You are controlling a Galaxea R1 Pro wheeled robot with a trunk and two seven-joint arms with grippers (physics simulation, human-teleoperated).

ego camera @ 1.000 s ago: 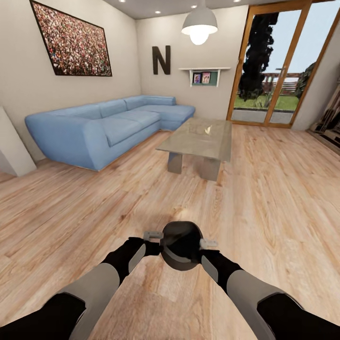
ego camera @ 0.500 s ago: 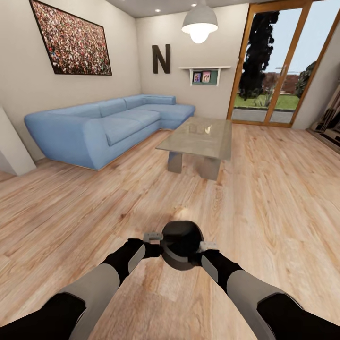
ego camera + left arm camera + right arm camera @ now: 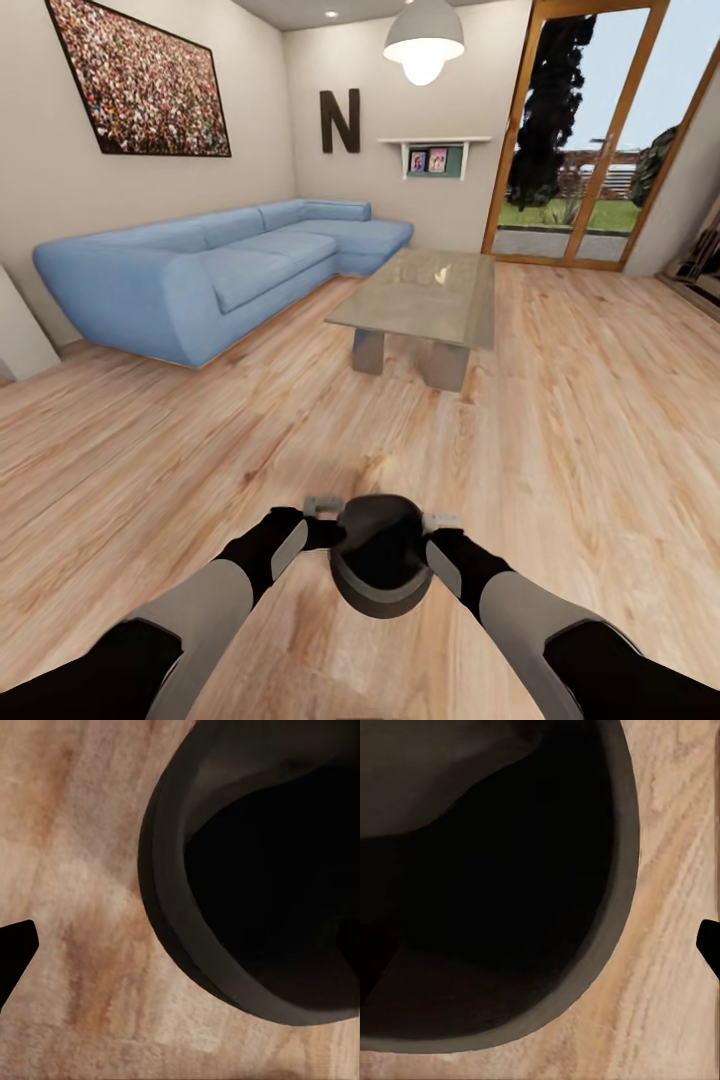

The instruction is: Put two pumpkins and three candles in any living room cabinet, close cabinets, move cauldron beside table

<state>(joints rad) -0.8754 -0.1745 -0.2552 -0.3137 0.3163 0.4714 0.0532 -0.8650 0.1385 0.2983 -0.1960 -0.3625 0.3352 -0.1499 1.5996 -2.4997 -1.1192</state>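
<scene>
The matte-black cauldron [image 3: 380, 560] stands on the wooden floor between my two arms, its mouth facing up. My left gripper [image 3: 325, 508] and right gripper [image 3: 440, 520] are each wide open around its rim on opposite sides. In the left wrist view the cauldron [image 3: 247, 870] sits beside one outer fingertip [image 3: 15, 945]. The right wrist view shows the cauldron [image 3: 495, 870] and another fingertip [image 3: 711, 945]. The inner fingers are lost in the dark interior. The glass-topped coffee table [image 3: 425, 290] stands well ahead of the cauldron. Pumpkins and candles are out of view.
A blue corner sofa [image 3: 200, 270] runs along the left wall. Glass doors [image 3: 590, 140] are at the back right. A sliver of dark low furniture [image 3: 705, 265] shows at the right edge, too cut off to identify. Open wooden floor [image 3: 560, 430] lies between me and the table.
The whole view has shifted a little, with the table and sofa slightly nearer. The cauldron sits lower between my grippers and is nearer to me.
</scene>
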